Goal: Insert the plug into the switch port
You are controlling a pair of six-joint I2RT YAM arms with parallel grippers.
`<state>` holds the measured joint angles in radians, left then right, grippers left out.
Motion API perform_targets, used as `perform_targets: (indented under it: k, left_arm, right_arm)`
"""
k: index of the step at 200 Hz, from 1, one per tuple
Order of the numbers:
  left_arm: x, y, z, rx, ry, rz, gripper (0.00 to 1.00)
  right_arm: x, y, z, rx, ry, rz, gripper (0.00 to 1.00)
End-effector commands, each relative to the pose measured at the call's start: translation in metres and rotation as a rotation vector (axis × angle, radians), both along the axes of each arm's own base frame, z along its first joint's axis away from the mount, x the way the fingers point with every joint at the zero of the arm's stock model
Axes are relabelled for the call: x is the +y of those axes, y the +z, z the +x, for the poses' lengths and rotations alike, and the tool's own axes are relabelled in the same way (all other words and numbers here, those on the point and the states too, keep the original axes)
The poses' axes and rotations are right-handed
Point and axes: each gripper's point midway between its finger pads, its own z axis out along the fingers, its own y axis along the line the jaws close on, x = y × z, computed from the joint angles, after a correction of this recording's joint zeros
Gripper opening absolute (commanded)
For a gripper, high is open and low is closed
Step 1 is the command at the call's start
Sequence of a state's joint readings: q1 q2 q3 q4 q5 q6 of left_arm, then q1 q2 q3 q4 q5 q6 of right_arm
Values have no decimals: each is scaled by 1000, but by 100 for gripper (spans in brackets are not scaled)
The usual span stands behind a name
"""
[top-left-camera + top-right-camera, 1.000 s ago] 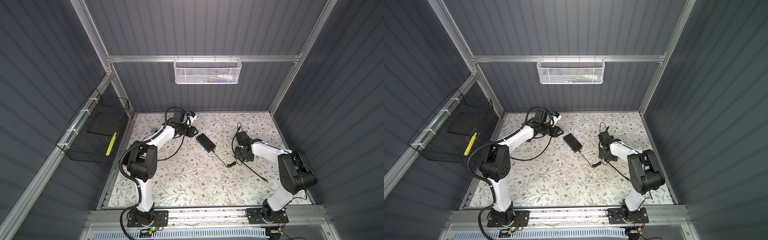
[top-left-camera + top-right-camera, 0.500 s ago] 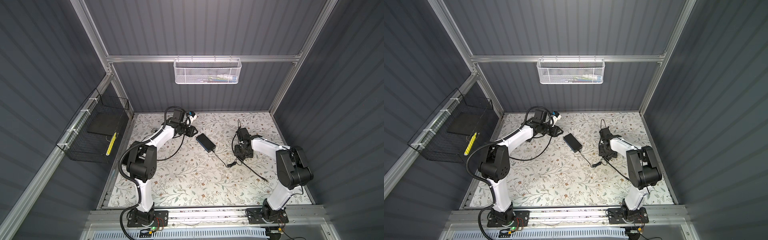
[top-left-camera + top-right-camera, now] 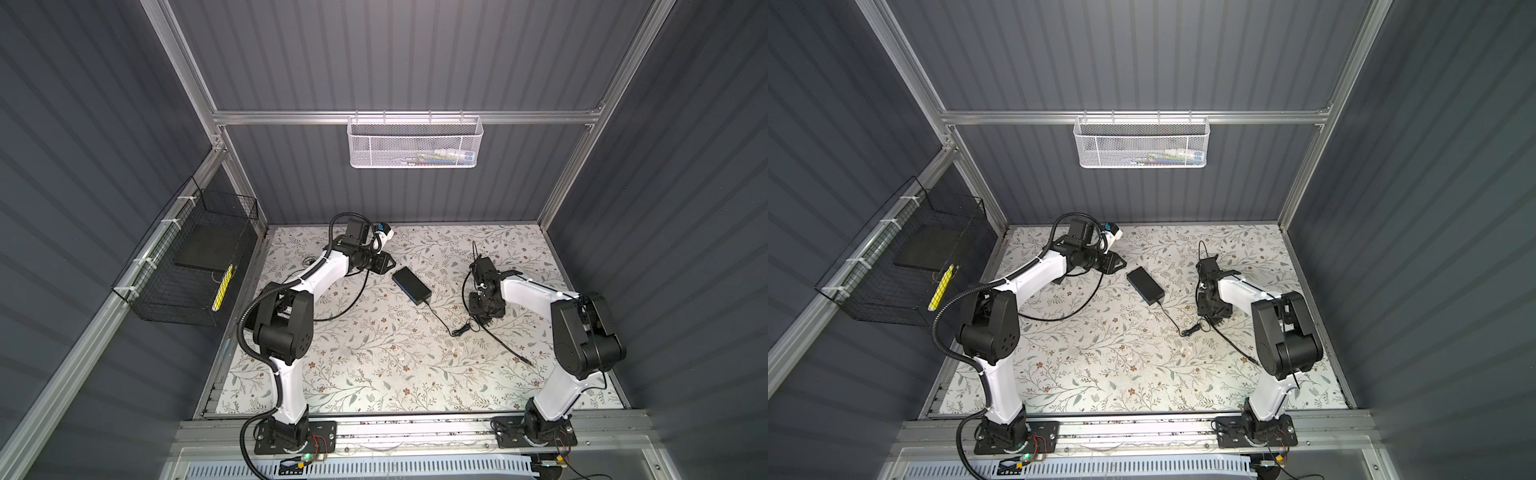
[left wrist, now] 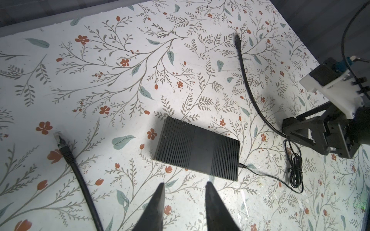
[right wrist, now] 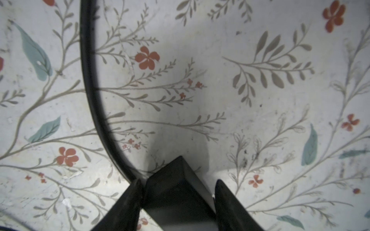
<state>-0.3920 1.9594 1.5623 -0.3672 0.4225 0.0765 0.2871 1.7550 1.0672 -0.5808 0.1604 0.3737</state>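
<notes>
Lab enclosure: aluminium frame [image 3: 407, 118], grey panelled walls [image 3: 374, 54]

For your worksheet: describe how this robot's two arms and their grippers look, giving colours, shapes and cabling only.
The left arm and right arm have white shells joined by bulky black joint housings. A ribbed black hose runs along the left arm. The left gripper and right gripper are black, with tapered, pointed fingers.

Flat black box [image 3: 410, 284] laid on floral surface [image 3: 374, 374], thin cord [image 3: 440, 320] attached, left tool [image 3: 388, 264] positioned just beside it, right tool [image 3: 484, 321] pointed down at black cable [image 3: 505, 344].
</notes>
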Motion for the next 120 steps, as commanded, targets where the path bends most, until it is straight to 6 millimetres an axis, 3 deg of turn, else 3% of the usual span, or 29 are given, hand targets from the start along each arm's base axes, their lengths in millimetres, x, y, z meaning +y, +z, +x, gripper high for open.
perform_targets:
  k: [1,40,84,120]
  left_arm:
    - [-2,6,-4,-11,-28,1,35]
    - [-1,5,-6,-9,-27,4,34]
    - [-2,5,-6,-10,-29,1,34]
    - [-3,5,-5,-10,-30,-5,34]
  right_arm:
    - [0,-8,-14,56,11,-11,52]
    - [2,-11,-22,79,22,-21,49]
    - [5,-2,-28,77,20,-17,56]
    - [11,-8,-35,89,4,14,54]
